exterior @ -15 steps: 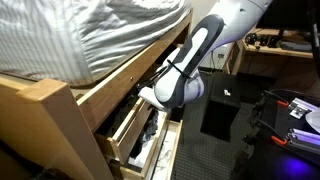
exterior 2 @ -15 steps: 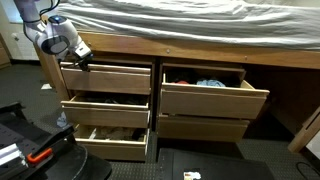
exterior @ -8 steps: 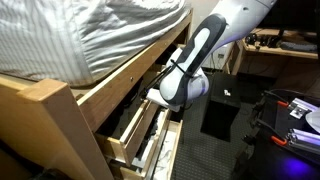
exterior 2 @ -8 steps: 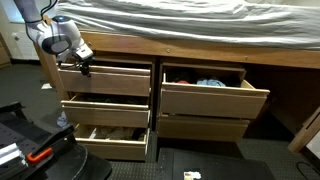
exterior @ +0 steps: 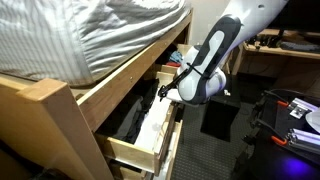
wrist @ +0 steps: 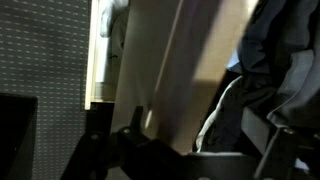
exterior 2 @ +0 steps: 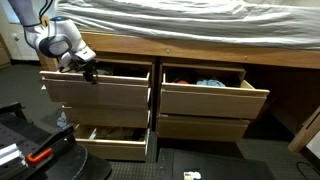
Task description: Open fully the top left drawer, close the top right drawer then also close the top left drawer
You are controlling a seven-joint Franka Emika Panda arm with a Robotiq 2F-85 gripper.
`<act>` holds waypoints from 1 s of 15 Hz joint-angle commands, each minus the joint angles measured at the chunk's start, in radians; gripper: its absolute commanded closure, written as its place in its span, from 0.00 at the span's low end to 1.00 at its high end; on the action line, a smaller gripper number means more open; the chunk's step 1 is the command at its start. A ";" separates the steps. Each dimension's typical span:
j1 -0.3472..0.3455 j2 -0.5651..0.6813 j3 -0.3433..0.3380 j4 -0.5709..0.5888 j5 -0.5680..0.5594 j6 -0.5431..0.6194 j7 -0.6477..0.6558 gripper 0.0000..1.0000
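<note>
The top left drawer [exterior 2: 95,93] is pulled far out, and black clothing [exterior: 133,115] shows inside it. My gripper [exterior 2: 88,70] sits at the top edge of its front, also seen from the side [exterior: 172,92]. In the wrist view the fingers [wrist: 185,160] straddle the pale-wood front [wrist: 180,70], one outside and one inside by dark and white fabric [wrist: 225,110]. They look open, with a gap on the inner side. The top right drawer [exterior 2: 212,101] stands open, showing blue and reddish items [exterior 2: 206,82].
The bottom left drawer [exterior 2: 112,150] is open below with fabric inside. A bed with a striped mattress [exterior: 90,35] lies over the drawers. A black box [exterior: 222,112] and equipment [exterior: 295,112] stand on the floor near the arm.
The gripper has moved outward from the bed frame and the top left drawer has come out with it, now well past the drawers below.
</note>
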 commanded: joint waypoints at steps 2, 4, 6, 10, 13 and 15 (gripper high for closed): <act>-0.010 -0.069 -0.013 -0.091 0.010 -0.076 -0.021 0.00; 0.033 0.057 -0.082 0.092 -0.108 -0.276 0.057 0.00; 0.047 0.028 -0.142 0.109 -0.279 -0.436 0.193 0.00; 0.035 0.013 -0.181 0.245 -0.544 -0.769 0.393 0.00; -0.006 0.008 -0.146 0.381 -0.670 -1.003 0.455 0.00; -0.020 0.015 -0.130 0.480 -0.737 -1.164 0.485 0.00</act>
